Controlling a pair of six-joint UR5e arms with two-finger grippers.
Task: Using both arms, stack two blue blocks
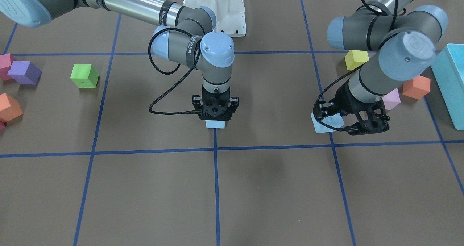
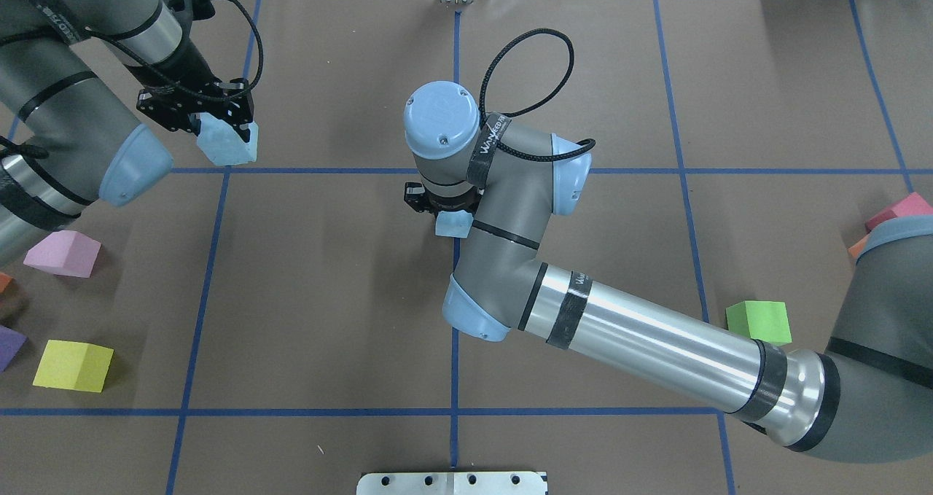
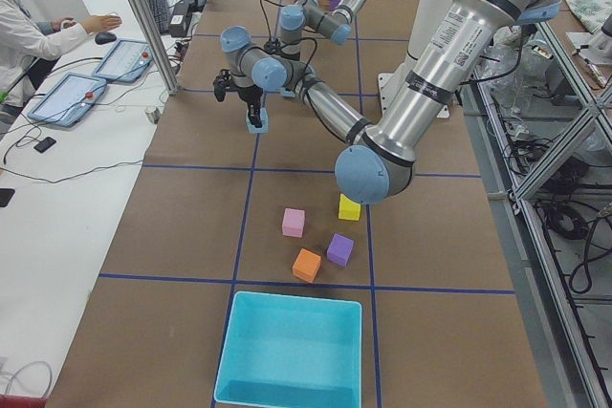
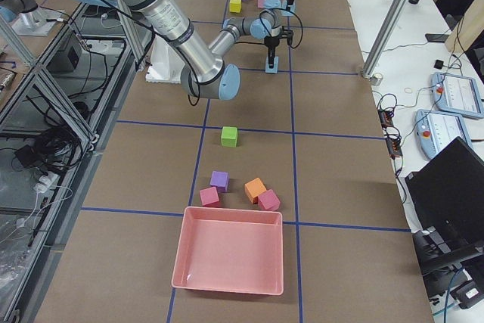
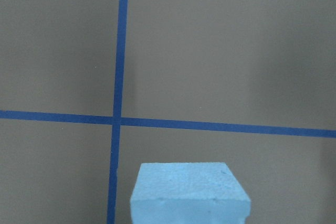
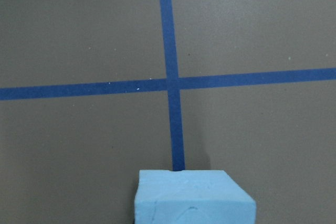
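Note:
Two pale blue blocks are in view, one in each gripper. My right gripper [image 1: 215,118] points straight down at the table's middle and is opening around one blue block [image 1: 215,124], low over a blue tape line; this block fills the bottom of the right wrist view [image 6: 194,198]. My left gripper [image 1: 335,121] points almost straight down and is shut on the other blue block [image 1: 323,124], held well above the table; the overhead view shows it [image 2: 227,143] about one grid square to the left of the right gripper's block [image 2: 452,224]. It also shows in the left wrist view [image 5: 189,195].
A turquoise bin [image 1: 451,83] stands at my left end with yellow [image 1: 356,59], orange [image 1: 416,87] and pink [image 1: 391,99] cubes near it. A green cube [image 1: 84,75], a purple cube [image 1: 24,72] and a pink bin [image 4: 231,251] are at my right end. The white pedestal [image 1: 217,10] is behind.

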